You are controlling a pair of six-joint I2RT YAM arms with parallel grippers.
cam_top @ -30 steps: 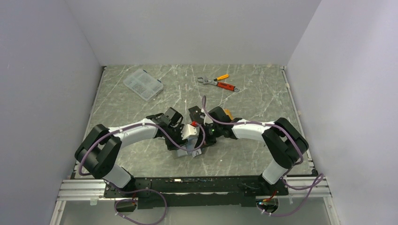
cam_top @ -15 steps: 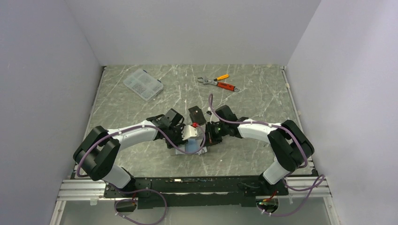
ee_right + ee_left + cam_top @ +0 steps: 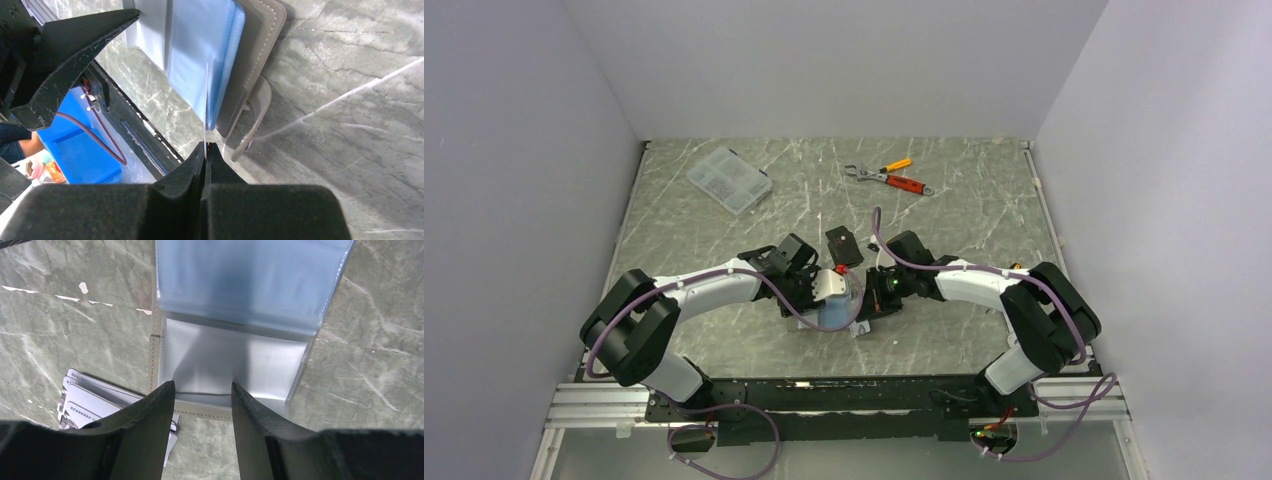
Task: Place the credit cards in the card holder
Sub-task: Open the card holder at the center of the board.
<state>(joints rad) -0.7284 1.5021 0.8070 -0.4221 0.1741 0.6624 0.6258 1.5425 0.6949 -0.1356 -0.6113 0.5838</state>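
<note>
The wallet (image 3: 250,280) is lying open on the tabletop (image 3: 984,200) between the two arms, near the front edge, with its blue-grey sleeves facing up. The left jaws are standing about half open over the wallet's near edge, both fingertips over a silvery sleeve. Nothing is sitting between them, and whether they are pressing on the wallet cannot be told. A few grey cards (image 3: 87,400) are lying fanned on the tabletop just beside the wallet, partly hidden under that left finger.

The right jaws are closing fully on a thin card (image 3: 206,95), which is showing only edge-on, so its colour cannot be told. Its far end is reaching in among the blue-grey sleeves. The wallet's snap tab (image 3: 252,112) is sticking out flat on the tabletop just beside it.

What looks like a black card (image 3: 844,245) is lying just beyond the wallet. A wrench and pliers (image 3: 889,178) and a clear box (image 3: 729,180) are sitting well apart, toward the far side.
</note>
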